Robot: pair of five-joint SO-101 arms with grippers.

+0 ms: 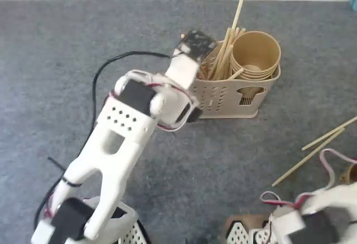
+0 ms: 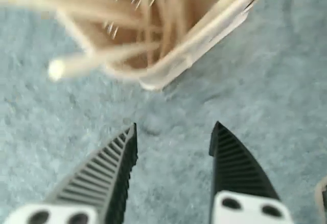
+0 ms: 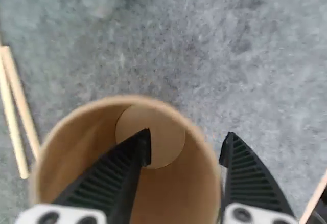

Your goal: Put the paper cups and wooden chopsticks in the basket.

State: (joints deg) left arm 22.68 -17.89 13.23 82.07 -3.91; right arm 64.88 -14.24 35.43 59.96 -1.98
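Note:
A beige slotted basket [image 1: 223, 100] stands on the grey carpet and holds stacked paper cups [image 1: 255, 54] and a bundle of wooden chopsticks [image 1: 225, 57]. My left gripper [image 2: 173, 132] is open and empty, hovering over the carpet just outside a corner of the basket [image 2: 173, 65]; in the high view it sits at the basket's left end [image 1: 193, 44]. My right gripper [image 3: 187, 133] is open and straddles the wall of a loose paper cup [image 3: 102, 147], one finger inside and one outside. Two chopsticks [image 3: 13, 116] lie beside that cup.
Two loose chopsticks [image 1: 318, 144] lie on the carpet right of the basket. The right arm's body [image 1: 312, 221] sits at the front right, with a brown cup edge [image 1: 352, 173] at the frame's border. Another stick [image 3: 312, 203] lies near the right gripper.

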